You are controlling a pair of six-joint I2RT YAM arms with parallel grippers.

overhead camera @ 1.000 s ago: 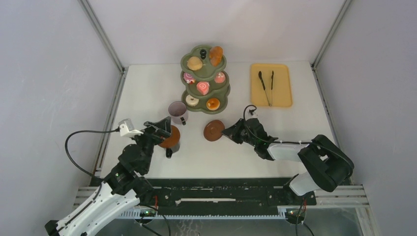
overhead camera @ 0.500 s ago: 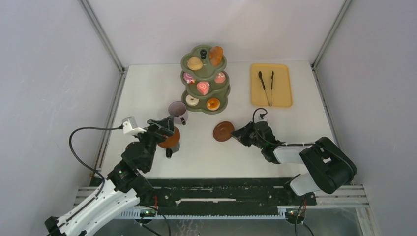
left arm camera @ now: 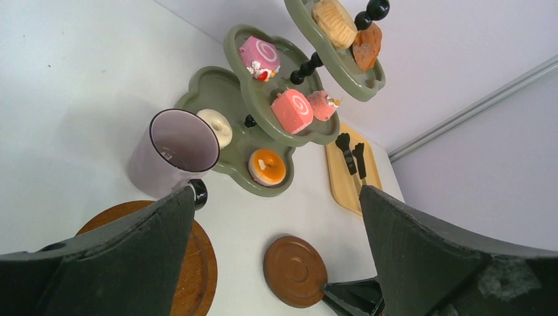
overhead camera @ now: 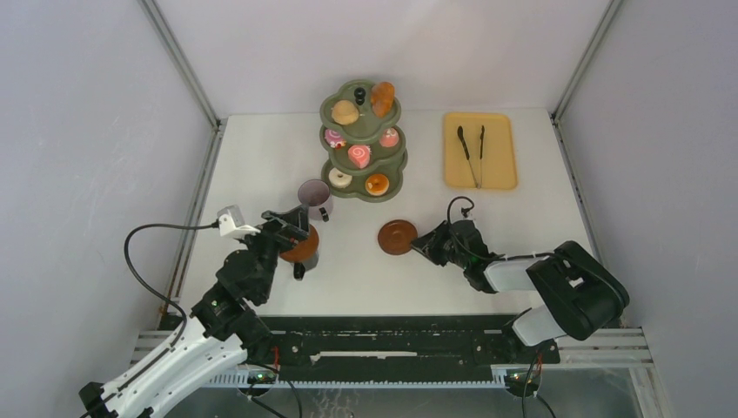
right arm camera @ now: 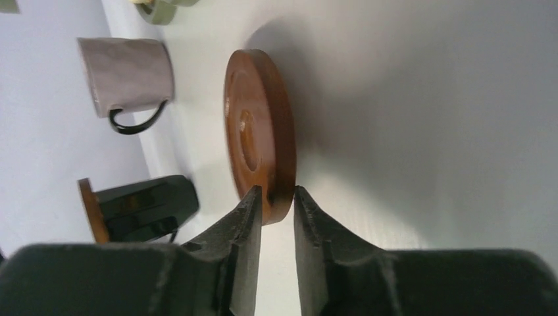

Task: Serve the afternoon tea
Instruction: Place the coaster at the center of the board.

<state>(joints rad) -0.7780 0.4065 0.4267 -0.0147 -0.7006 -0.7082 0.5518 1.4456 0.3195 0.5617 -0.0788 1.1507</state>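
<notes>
The olive-green three-tier stand [overhead camera: 363, 139] holds buns on top, pink swirl cakes in the middle and small donuts at the bottom. It also shows in the left wrist view [left arm camera: 263, 99]. My right gripper [overhead camera: 422, 239] is shut on the near rim of a brown saucer [overhead camera: 397, 236], which lies low on the table. In the right wrist view my gripper [right arm camera: 276, 197] pinches the saucer's [right arm camera: 260, 131] edge. My left gripper [overhead camera: 291, 225] is wide open over a second brown saucer [overhead camera: 302, 247]. A grey-purple cup [overhead camera: 313, 198] stands beside the stand.
A yellow tray [overhead camera: 500, 165] with black tongs [overhead camera: 471, 152] lies at the back right. A dark handle [overhead camera: 298, 272] sticks out below the second saucer. In the left wrist view the cup [left arm camera: 174, 155] stands just ahead of my left finger.
My right gripper has carried the brown saucer to the right, away from the left arm and in front of the stand. The left arm has barely moved.
</notes>
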